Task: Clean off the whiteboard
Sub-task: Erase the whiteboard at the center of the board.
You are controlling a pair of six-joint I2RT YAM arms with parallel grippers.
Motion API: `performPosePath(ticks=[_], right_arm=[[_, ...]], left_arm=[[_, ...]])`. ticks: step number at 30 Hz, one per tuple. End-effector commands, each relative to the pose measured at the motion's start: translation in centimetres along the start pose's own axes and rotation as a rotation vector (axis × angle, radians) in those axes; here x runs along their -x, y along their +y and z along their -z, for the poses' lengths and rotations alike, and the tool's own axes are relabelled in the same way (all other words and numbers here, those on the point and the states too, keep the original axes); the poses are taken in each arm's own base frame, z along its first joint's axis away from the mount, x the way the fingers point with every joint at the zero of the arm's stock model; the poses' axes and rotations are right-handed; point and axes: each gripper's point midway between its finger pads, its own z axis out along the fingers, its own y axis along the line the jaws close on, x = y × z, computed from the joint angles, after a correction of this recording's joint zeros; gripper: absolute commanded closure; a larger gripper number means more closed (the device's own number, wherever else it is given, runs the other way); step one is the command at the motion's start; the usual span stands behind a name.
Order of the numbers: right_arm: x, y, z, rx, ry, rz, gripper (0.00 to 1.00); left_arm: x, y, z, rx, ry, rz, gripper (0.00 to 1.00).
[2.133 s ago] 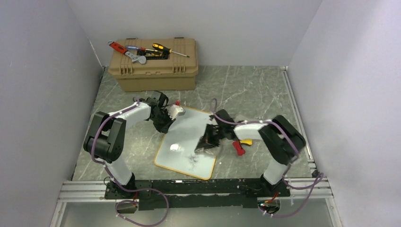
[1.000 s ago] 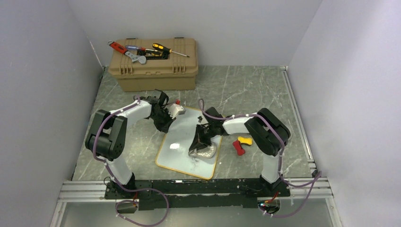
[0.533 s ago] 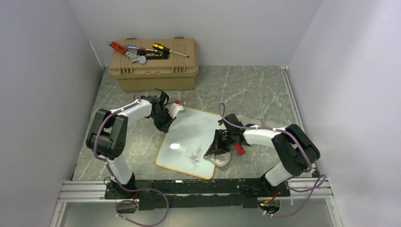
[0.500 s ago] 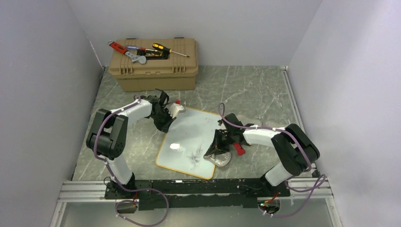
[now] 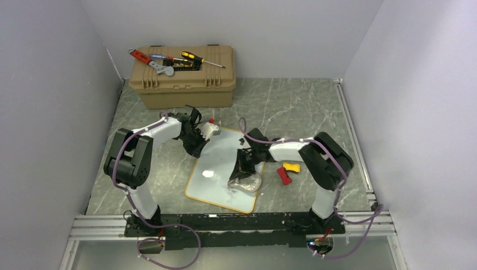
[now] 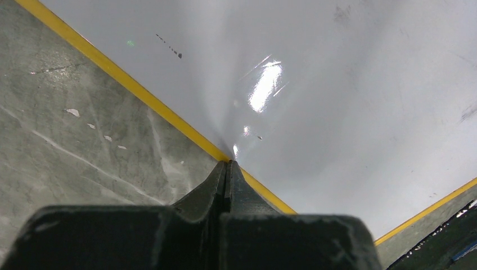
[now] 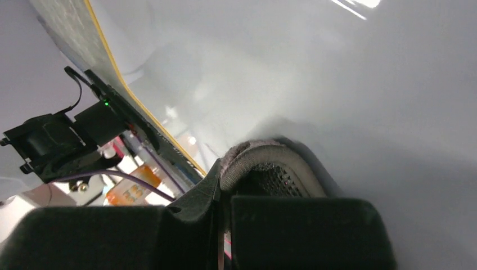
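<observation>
While the shut left gripper (image 6: 228, 167) pins the whiteboard (image 5: 216, 158), the right gripper (image 5: 243, 172), clamped on a grey cloth (image 5: 246, 184), has swept back inward from the edge, so wiping continues.

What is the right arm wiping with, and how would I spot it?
Start at the whiteboard lying flat mid-table between the two arms. On its near right part, the right gripper holds a crumpled grey cloth against the surface. It is the only soft, dull thing there; the red and yellow pieces just off the board's right edge are bright.
</observation>
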Motion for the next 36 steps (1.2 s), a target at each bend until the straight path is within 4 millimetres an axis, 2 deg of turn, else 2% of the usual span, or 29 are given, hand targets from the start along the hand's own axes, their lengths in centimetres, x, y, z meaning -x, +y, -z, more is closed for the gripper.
performPosePath(ticks=[1,4,7,16,21,26,28,30,32,36], right_arm=[[-0.7,-11.9,3.4,-0.371,-0.175,-0.072,1.0],[-2.1,-12.8,5.6,-0.375,-0.205,-0.07,1.0],[-2.4,-12.9,5.5,-0.36,-0.201,-0.067,1.0],[-1.5,-11.8,1.2,-0.31,-0.187,-0.04,1.0],[-0.8,-11.3,-1.3,-0.284,-0.198,-0.019,1.0],[1.2,-8.6,-4.5,-0.217,-0.211,0.032,1.0],[2.3,-7.3,-4.9,-0.201,-0.225,0.059,1.0],[2.8,-6.7,-4.4,-0.205,-0.239,0.071,1.0],[2.5,-7.2,-2.7,-0.222,-0.26,0.067,1.0],[-0.3,-10.6,1.2,-0.259,-0.28,-0.007,1.0]], left_arm=[[-5.5,-1.8,-3.0,-0.069,0.184,0.033,1.0],[-5.6,-1.8,-3.1,-0.073,0.185,0.038,1.0],[-5.7,-1.9,-3.3,-0.078,0.187,0.042,1.0],[-5.1,-1.9,-2.9,-0.085,0.174,0.042,1.0],[-5.4,-2.3,-3.2,-0.104,0.184,0.043,1.0],[-5.8,-2.5,-3.3,-0.114,0.196,0.045,1.0],[-6.0,-2.5,-3.3,-0.113,0.203,0.047,1.0],[-6.0,-2.5,-3.3,-0.11,0.204,0.046,1.0],[-5.9,-2.4,-3.2,-0.106,0.201,0.048,1.0],[-5.6,-2.3,-3.0,-0.099,0.193,0.047,1.0]])
